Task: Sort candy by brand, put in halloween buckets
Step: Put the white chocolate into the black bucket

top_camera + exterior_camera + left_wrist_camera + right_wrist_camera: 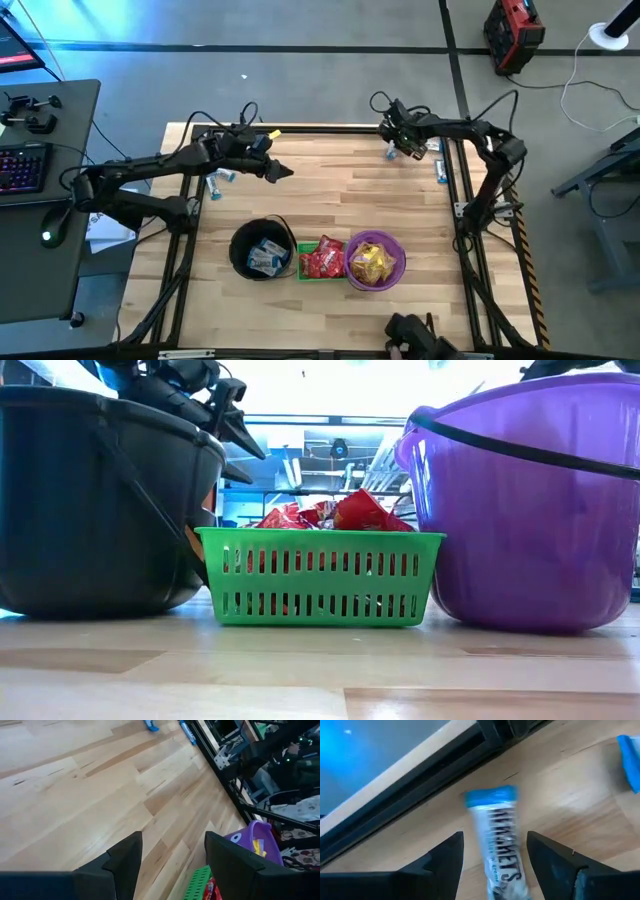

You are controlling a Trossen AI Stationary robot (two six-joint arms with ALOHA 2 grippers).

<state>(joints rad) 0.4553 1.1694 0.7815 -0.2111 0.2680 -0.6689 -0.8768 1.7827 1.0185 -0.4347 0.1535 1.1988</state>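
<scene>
Straddling a blue-and-white candy (496, 845) — wrapper reads "HERSHEY'S" — right gripper (495, 865) fingers spread; left gripper (172, 865) spread, holding nothing.

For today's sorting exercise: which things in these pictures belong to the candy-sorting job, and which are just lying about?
Job:
- blue-and-white wrapped candy bar between the open right gripper fingers
- round black pail
- square green basket
- round purple bucket
- open left gripper

Lying about:
- lit keyboard
- red case on the floor
</scene>
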